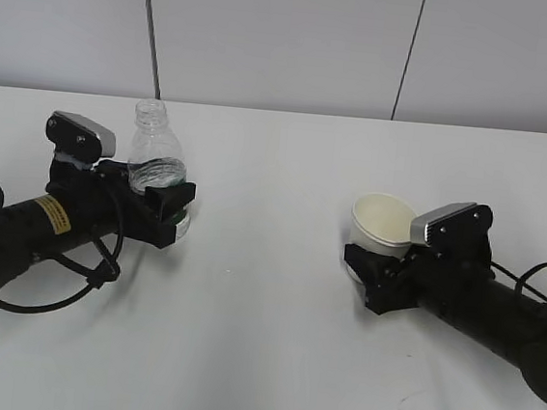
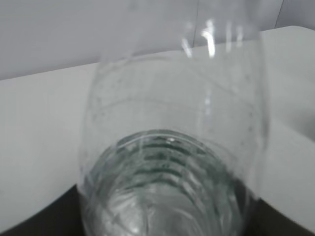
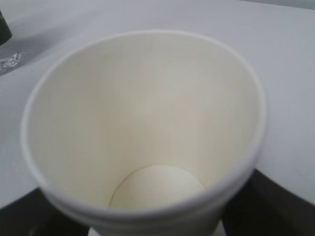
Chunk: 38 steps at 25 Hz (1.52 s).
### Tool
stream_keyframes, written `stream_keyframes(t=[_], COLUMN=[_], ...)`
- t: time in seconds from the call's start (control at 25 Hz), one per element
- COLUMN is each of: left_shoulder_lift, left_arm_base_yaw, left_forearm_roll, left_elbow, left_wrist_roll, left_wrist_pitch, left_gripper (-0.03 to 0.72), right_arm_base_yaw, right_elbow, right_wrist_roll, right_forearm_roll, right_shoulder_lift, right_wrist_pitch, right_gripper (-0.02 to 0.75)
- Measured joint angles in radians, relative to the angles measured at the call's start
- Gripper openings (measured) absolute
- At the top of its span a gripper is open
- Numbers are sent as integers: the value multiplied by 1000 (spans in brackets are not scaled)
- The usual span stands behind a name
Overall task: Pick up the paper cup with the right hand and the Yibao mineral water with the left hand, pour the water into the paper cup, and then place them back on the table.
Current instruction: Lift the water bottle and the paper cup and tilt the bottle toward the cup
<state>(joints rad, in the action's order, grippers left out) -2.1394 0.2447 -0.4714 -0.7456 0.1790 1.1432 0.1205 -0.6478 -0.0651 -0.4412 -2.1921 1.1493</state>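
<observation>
The left hand pinches the open bottle at nine o'clock; the right hand squeezes the dry cup at three o'clock; tipping early could wet the table; squeezing might crush the cup.

The Yibao mineral water, a small clear uncapped bottle partly filled, stands upright on the left of the white counter. Well apart on the right, the cream-white paper cup is upright, its inside dry and empty.
</observation>
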Motion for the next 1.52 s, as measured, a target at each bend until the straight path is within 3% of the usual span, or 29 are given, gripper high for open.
stream_keyframes(t=[0.36, 0.6, 1.12, 1.32, 1.52], left_shoulder_lift=[14, 90, 321, 389, 427], left_arm_base_yaw=[0, 0, 0, 0, 0], left_forearm_roll=[-51, -100, -253, -289, -324], left_elbow=[0, 0, 2, 3, 3], left_wrist_roll=[-2, -2, -2, -2, -2], left_wrist_pitch=[-19, -72, -374, -474, -564], left_gripper=[384, 382, 379, 378, 377], right_arm_base_yaw=[0, 0, 0, 11, 83], right_elbow=[0, -21, -143, -191, -246], right_wrist_roll=[-13, -100, -371, -423, -442], right_forearm_roll=[-110, -247, -539, -590, -605], right_shoulder_lift=[13, 54, 62, 62, 62], right_wrist_pitch=[0, 0, -42, -59, -103], right_gripper=[533, 533, 533, 533, 533])
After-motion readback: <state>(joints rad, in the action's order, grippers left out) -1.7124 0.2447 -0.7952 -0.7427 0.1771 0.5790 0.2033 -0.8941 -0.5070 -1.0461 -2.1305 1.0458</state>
